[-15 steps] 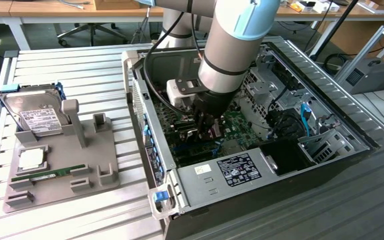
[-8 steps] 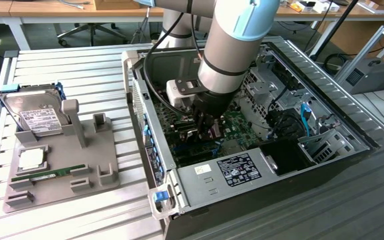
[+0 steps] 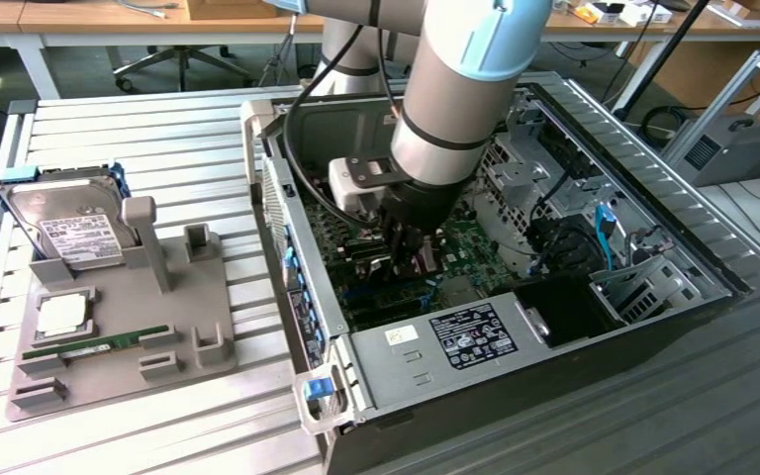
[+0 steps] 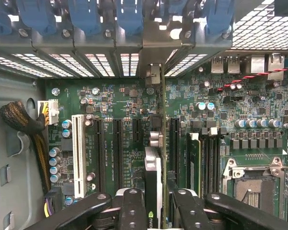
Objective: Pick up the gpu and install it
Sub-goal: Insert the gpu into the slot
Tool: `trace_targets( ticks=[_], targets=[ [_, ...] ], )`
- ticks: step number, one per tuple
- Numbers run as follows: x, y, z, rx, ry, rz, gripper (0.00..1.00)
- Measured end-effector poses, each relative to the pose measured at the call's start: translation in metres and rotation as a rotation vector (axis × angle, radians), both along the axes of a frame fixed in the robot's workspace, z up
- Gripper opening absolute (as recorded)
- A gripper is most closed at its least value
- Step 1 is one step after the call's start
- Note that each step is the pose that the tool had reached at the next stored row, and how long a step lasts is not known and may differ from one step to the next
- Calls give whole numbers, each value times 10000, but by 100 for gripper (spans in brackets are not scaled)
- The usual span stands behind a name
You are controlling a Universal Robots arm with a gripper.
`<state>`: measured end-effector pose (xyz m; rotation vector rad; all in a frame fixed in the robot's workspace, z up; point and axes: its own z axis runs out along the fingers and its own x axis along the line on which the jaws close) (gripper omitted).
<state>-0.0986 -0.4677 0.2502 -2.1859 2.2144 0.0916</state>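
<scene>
My gripper (image 3: 408, 252) is down inside the open computer case (image 3: 671, 213), over the green motherboard (image 3: 466, 259). It is shut on the gpu (image 3: 420, 259), a dark card held edge-on between the two black fingers (image 4: 132, 208). In the wrist view the gpu (image 4: 153, 167) runs as a thin strip away from the gripper (image 4: 157, 197), along a black expansion slot (image 4: 173, 143). Its silvery bracket end (image 4: 154, 74) reaches the rear slot openings. Whether the card is seated in the slot I cannot tell.
On the exterior view's left a grey fixture tray (image 3: 189, 317) carries a silver hard drive (image 3: 70, 223), a green RAM stick (image 3: 96, 344) and a CPU (image 3: 63, 315). Case walls, blue slot latches (image 4: 129, 17), a white slot (image 4: 78, 153) and the CPU socket (image 4: 252, 184) surround the gripper.
</scene>
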Motion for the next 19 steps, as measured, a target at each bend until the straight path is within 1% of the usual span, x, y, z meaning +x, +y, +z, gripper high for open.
trace_targets(
  ticks=[11,19],
  targets=[
    [-16,4,-9,-3,1,-15,27],
    [-16,5,-6,9,0,-31,27]
  ],
)
